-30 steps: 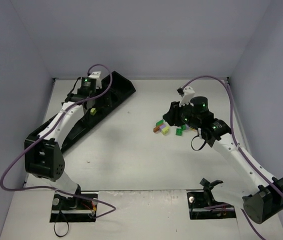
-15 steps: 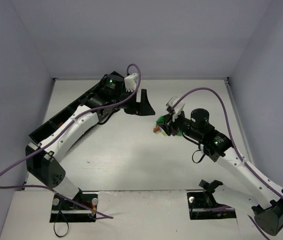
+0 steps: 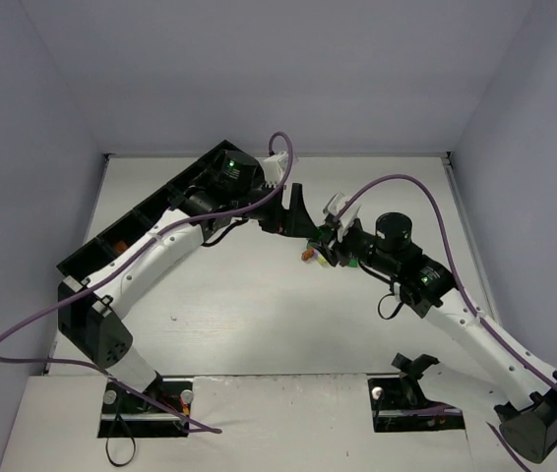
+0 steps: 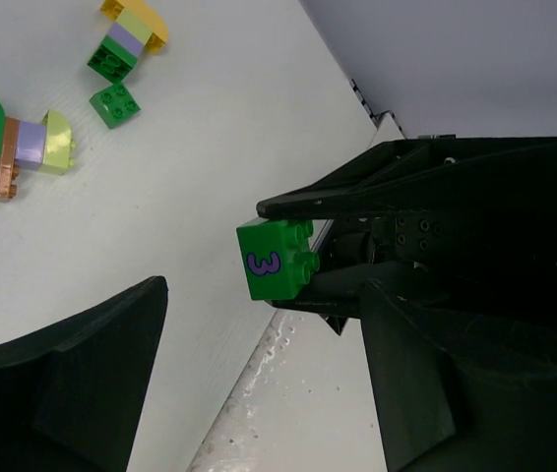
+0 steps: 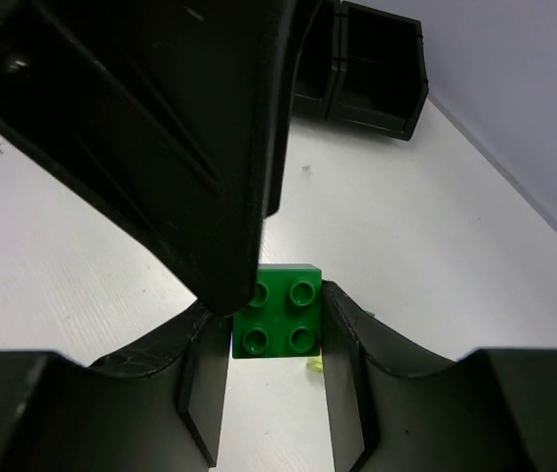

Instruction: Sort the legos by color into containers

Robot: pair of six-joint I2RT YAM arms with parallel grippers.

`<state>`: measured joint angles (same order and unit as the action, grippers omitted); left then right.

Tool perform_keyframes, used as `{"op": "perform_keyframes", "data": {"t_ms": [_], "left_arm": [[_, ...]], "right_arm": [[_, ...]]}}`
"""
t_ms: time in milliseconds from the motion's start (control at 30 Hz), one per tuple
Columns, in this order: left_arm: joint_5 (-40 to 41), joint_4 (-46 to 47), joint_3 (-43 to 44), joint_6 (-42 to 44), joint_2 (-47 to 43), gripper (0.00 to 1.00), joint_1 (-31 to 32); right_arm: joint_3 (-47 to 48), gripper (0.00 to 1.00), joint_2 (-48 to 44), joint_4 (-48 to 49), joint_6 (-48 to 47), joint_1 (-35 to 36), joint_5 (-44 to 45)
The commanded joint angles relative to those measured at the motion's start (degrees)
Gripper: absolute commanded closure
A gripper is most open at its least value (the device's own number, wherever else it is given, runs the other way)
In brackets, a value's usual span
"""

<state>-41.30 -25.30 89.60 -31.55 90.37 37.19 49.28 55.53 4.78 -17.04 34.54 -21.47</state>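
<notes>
**Green brick pinched mid-surface, two arms nose to nose**

The right fingers (image 5: 347, 334) were clenched on a green brick (image 5: 278, 313) marked with a purple 3, near the middle of the surface (image 3: 259, 324). The left fingers (image 4: 62, 383) stood spread wide, holding nothing, just beside that brick, so little room lay between the two arms. Loose bricks (image 4: 23, 147) lay close by. Wide bare surface stretched toward the arm bases. The black tray (image 3: 101, 241) ran slantwise along the far left edge, well apart from the brick. The left arm covered the tray's middle. From the right wrist only the tray's end compartment and part of the next one showed, with the left fingers blocking the rest. The tray's contents could not be made out.
</notes>
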Motion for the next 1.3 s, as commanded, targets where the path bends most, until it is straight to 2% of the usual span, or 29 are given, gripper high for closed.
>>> {"op": "perform_keyframes", "data": {"t_ms": [0,233,367,400,467,500,533,700,867,900,933,967,1000,1133,1267], "left_arm": [[-2.8,6.0,1.2,-1.6,1.0,0.30,1.5],[-3.6,6.4,2.0,-1.9,3.7,0.43,1.7],[-4.6,7.1,1.8,-2.1,4.0,0.74,1.9],[-4.2,7.2,1.6,-2.1,3.7,0.89,1.9],[-3.5,7.5,1.3,-1.5,3.2,0.95,1.8],[-2.9,7.4,1.3,-1.1,2.8,0.98,1.8],[-2.4,7.4,1.3,-0.4,2.5,1.00,1.7],[1.2,3.8,1.5,3.9,1.8,1.00,-1.2],[6.3,-0.2,1.9,9.2,1.9,1.00,-9.6],[8.1,-0.6,2.2,10.0,2.0,1.00,-10.8],[16.0,-1.8,2.7,11.5,2.7,1.00,-13.2],[16.1,-1.8,2.8,12.4,2.7,1.00,-14.3],[22.5,-1.9,3.0,13.0,3.1,1.00,-15.5],[36.0,-1.3,5.8,14.4,8.1,1.00,-20.3],[40.8,2.0,9.3,16.2,14.2,1.00,-23.6]], "right_arm": [[1.8,0.91,0.1,6.0,-1.0,0.4,-2.3],[1.5,0.89,-0.5,6.1,-0.7,0.4,-3.0],[1.3,0.89,-0.4,6.0,-0.6,0.4,-2.7],[1.2,0.89,-0.4,6.0,-0.6,0.4,-2.7],[1.1,0.84,-0.3,6.0,-0.5,0.4,-2.4],[1.1,0.78,-0.3,6.0,-0.3,0.4,-2.2],[1.0,0.62,-0.2,6.0,-0.1,0.4,-1.8],[1.1,0.36,0.3,4.9,2.4,0.4,3.8],[0.6,0.23,-0.4,3.5,6.1,-0.4,10.4],[0.6,0.21,-0.9,3.4,8.5,-0.6,11.9],[0.3,0.18,-1.3,3.0,10.5,-1.3,15.6],[0.3,0.17,-1.6,3.0,10.5,-1.3,15.7],[0.2,0.17,-1.6,2.6,12.4,-1.5,16.8],[0.0,0.16,-1.9,0.9,16.4,-1.8,21.3],[-0.7,0.17,-2.1,-0.5,19.1,-1.9,24.0]]}}
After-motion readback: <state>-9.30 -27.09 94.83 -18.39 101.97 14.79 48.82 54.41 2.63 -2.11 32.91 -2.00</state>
